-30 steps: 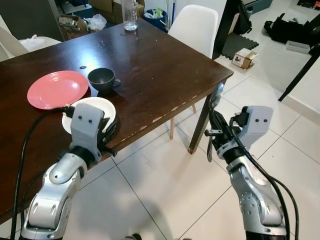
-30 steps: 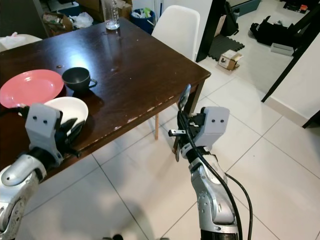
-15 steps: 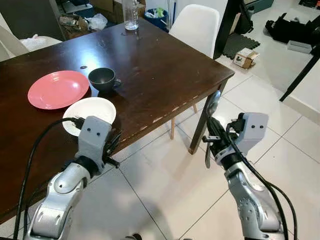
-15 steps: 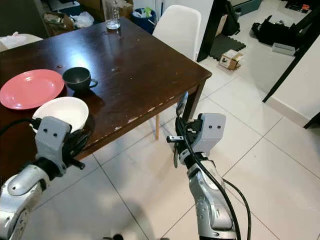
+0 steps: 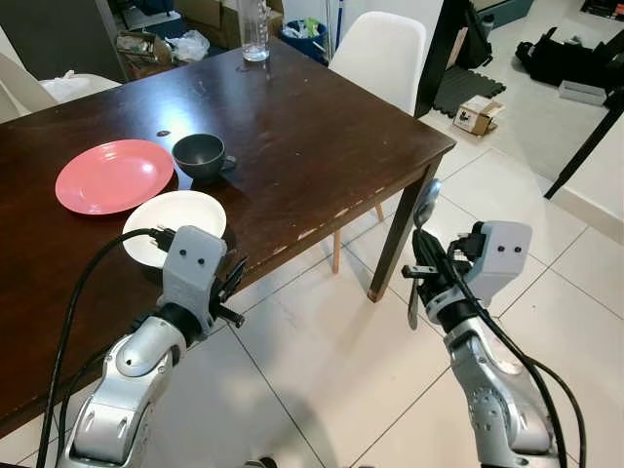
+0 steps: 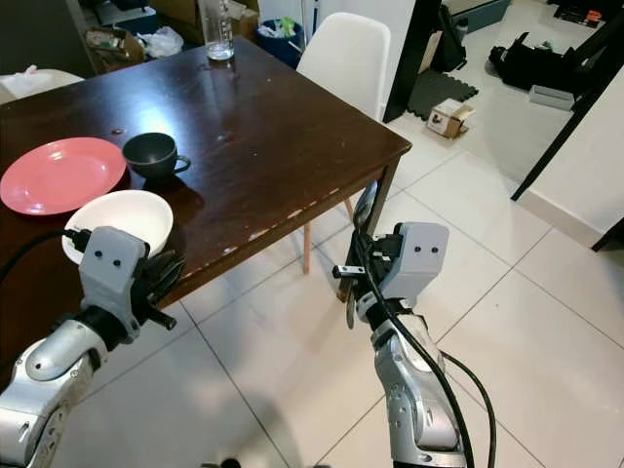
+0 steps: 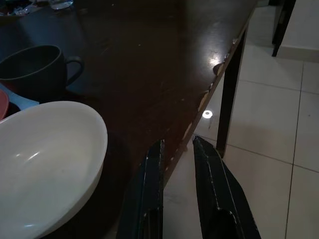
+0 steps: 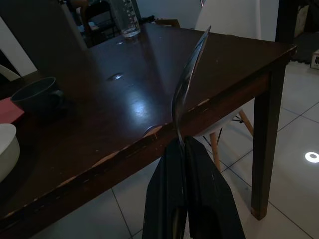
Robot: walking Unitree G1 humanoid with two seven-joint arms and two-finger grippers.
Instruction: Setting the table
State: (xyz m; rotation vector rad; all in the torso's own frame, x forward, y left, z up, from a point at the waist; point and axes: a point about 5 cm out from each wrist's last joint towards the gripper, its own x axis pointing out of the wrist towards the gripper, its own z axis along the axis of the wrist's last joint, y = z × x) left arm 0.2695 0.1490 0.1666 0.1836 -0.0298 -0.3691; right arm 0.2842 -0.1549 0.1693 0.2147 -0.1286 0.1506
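The bench (image 5: 292, 117) carried the full setting so far. The left gripper (image 5: 232, 291) had drawn back off the bench edge over the last second; one second earlier its fingers sat against the white bowl (image 5: 174, 214), and the bowl now rested alone on the bench, just beyond and to one side of the fingertips in the left wrist view. The fingers (image 7: 152, 189) were empty, with a narrow gap between them. This indicated that the bowl placement was complete.

The right gripper (image 5: 419, 278) remained beside the bench corner, above the floor, with only slight shifts in position. Its fingers were clamped on the handle of a spoon (image 5: 421, 219), which stood upright, bowl end upward beyond the fingertips. The spoon was judged to be the next item to place.

Count, largest first:
- Bench: one.
- White chairs (image 5: 375, 49): two.
- Pink plate (image 5: 114, 175): one.
- White bowl: one.
- Dark cup (image 5: 201, 154): one.
- Glass (image 5: 253, 29): one.
- Spoon: one.
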